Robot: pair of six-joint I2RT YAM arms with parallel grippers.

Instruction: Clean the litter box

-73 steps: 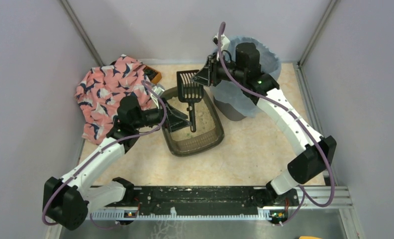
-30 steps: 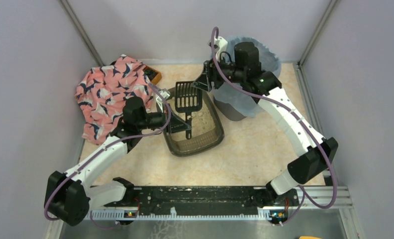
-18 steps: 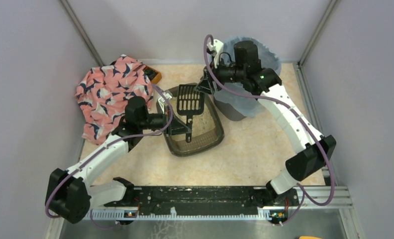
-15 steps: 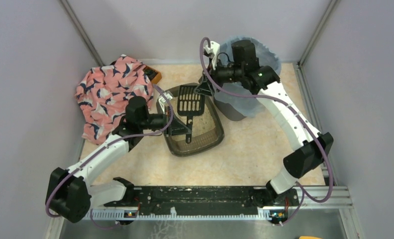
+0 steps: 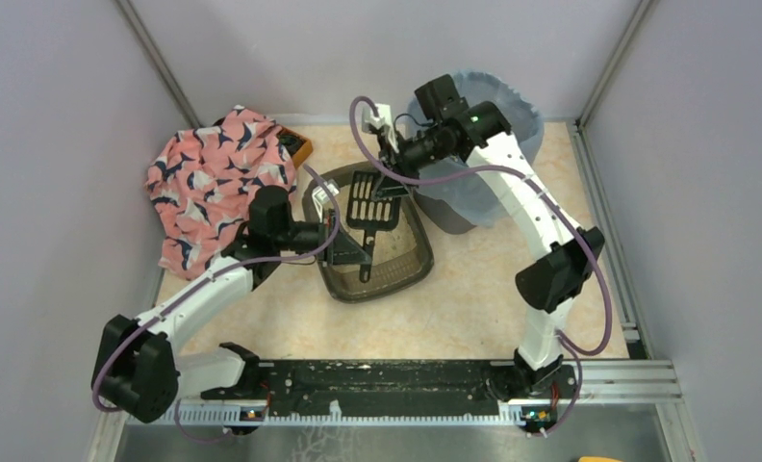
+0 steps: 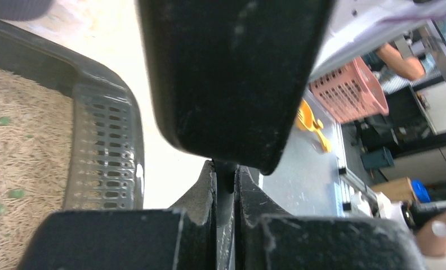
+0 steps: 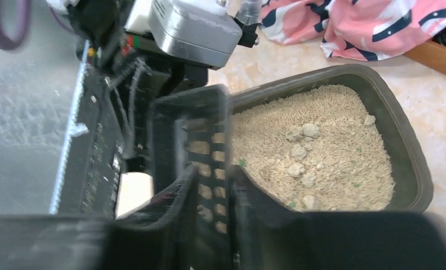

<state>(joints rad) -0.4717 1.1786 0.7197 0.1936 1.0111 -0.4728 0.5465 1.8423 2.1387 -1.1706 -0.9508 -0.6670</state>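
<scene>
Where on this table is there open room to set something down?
Bare tabletop runs between the litter box and the near rail, and rightward in front of the bin. Crowded: the far-left corner under the pink cloth, and over the box, where left hand and right hand meet at the scoop.

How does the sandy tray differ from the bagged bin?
The dark grey-brown plastic litter box is rectangular and low-walled; the bin with a blue-grey bag liner is round and taller. The litter box holds beige granules; the bin's contents cannot be told. Both stand open-topped on the table.
</scene>
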